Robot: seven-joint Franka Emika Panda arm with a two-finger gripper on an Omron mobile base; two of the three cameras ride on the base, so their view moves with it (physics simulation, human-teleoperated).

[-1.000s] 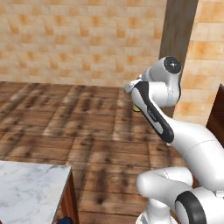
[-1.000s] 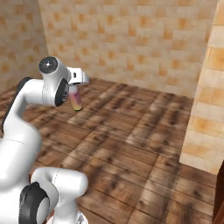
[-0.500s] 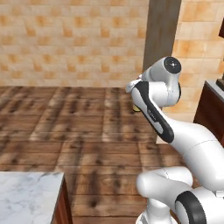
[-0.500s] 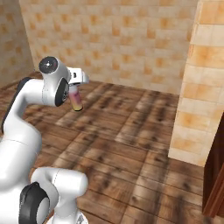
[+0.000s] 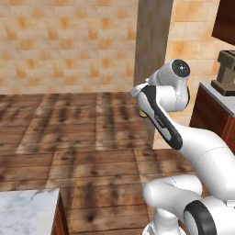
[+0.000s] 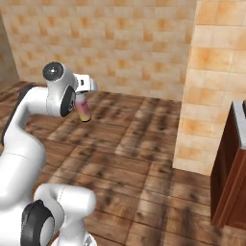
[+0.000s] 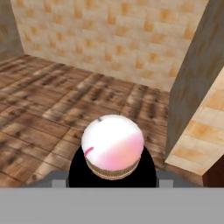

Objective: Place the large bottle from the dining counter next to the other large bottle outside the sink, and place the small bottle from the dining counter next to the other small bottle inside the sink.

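The large bottle [image 6: 84, 111] is a tall cylinder with a clear body that fades from pink near the top to yellow-orange at its lower end. In the hand view its white cap [image 7: 113, 144] sits on a black shoulder, straight below the camera. There is one such bottle in sight.

To the claw's left in the left base view, low in the corner, lies one corner of the dining counter [image 5: 27, 211], white-grey marble on a reddish-brown leg, well apart from the arm. The wooden floor [image 5: 78, 137] lies between them.

The claw [image 6: 82, 98] is partly open and clamped on the bottle's upper part, carrying it upright in the air, well above the floor. In the left base view a yellow sliver of the bottle [image 5: 143, 113] peeps out from behind the arm.

To the claw's right stands one tiled pillar [image 6: 211, 86], and past it one dark wooden cabinet [image 6: 230, 178].
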